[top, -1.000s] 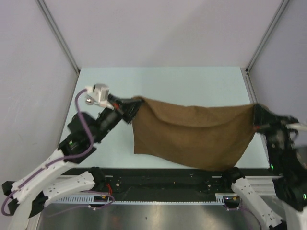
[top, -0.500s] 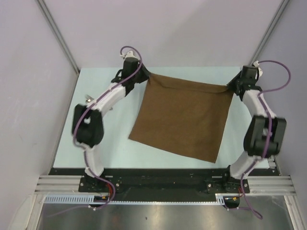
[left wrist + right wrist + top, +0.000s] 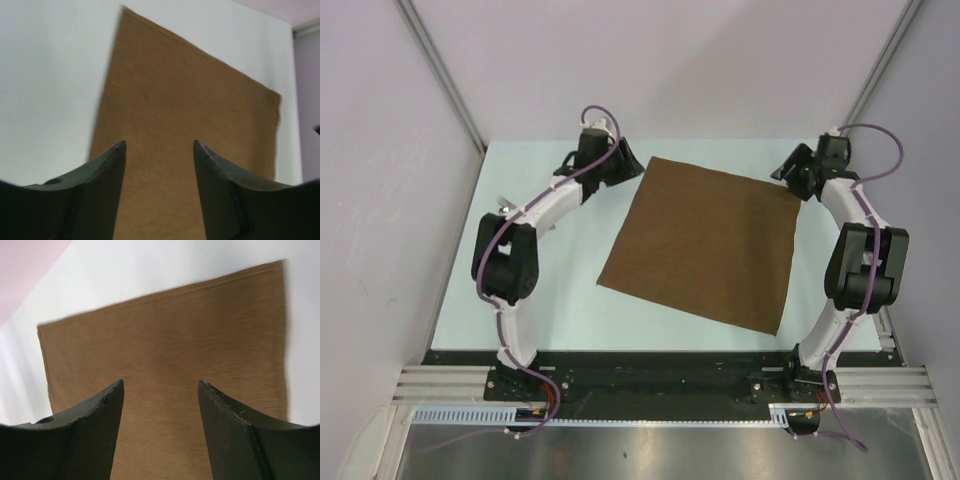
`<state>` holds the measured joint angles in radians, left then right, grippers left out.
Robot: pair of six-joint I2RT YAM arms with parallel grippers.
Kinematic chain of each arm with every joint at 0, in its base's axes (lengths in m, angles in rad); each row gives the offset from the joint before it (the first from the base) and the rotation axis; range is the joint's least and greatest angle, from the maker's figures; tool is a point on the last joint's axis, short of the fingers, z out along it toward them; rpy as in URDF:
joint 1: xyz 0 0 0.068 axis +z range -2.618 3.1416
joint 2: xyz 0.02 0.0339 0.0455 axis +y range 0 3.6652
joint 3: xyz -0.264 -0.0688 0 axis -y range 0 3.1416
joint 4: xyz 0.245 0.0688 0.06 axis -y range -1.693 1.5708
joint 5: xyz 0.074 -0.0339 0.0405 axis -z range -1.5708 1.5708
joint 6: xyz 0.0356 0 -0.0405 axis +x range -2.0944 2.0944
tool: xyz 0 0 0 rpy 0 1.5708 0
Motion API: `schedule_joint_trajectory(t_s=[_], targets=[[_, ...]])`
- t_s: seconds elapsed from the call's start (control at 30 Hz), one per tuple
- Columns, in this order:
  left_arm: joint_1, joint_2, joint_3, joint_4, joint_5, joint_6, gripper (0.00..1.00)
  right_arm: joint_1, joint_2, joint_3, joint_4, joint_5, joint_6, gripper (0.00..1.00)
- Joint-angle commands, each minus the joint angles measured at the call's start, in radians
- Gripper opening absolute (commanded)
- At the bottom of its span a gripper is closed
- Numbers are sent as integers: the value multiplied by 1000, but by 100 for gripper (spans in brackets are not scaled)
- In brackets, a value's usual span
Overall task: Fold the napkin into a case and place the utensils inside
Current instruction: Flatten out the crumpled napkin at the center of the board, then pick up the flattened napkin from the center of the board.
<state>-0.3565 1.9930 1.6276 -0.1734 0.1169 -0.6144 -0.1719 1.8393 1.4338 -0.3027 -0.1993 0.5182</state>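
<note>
A thin dark-brown square cloth napkin [image 3: 705,245] lies spread flat in 1 layer on the pale blue-green table [image 3: 540,300]. It sits slightly right of the middle and is turned a little, so its far-left corner points toward the back of the table and its near-right corner toward the arm bases. It is not folded, and all 4 edges show.

The left gripper [image 3: 632,168] is stretched out to the far-left corner of the napkin, just beside it. In the left wrist view, this gripper [image 3: 159,145] has its 2 dark fingers [image 3: 100,185] well apart, gripping nothing, with the brown cloth [image 3: 190,110] lying flat below and beyond them.

The right gripper [image 3: 788,178] is just beside the far-right corner. In the right wrist view, it [image 3: 161,382] is likewise spread wide and holds nothing, and the napkin [image 3: 165,330] lies flat under the gap.
</note>
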Motion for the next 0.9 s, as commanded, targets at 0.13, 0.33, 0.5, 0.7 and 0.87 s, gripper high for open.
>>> schedule_joint_trajectory(t_s=[0.13,0.33,0.5,0.7,0.87], targets=[[-133,-20,-254,268,138,-74,48,239,60,27,-19,181,-33,62],[-154,-86,-377,206,86,-93,58,327,-56,-165,-96,328,0,63],[-190,-215,-494,218,40,-131,60,301,-147,-292,-108,387,-10,64],[-226,-402,-492,-128,-114,-128,75,238,-311,-390,-307,465,109,68],[-226,-552,-632,-256,-218,-114,76,225,-471,-568,-576,440,349,68]])
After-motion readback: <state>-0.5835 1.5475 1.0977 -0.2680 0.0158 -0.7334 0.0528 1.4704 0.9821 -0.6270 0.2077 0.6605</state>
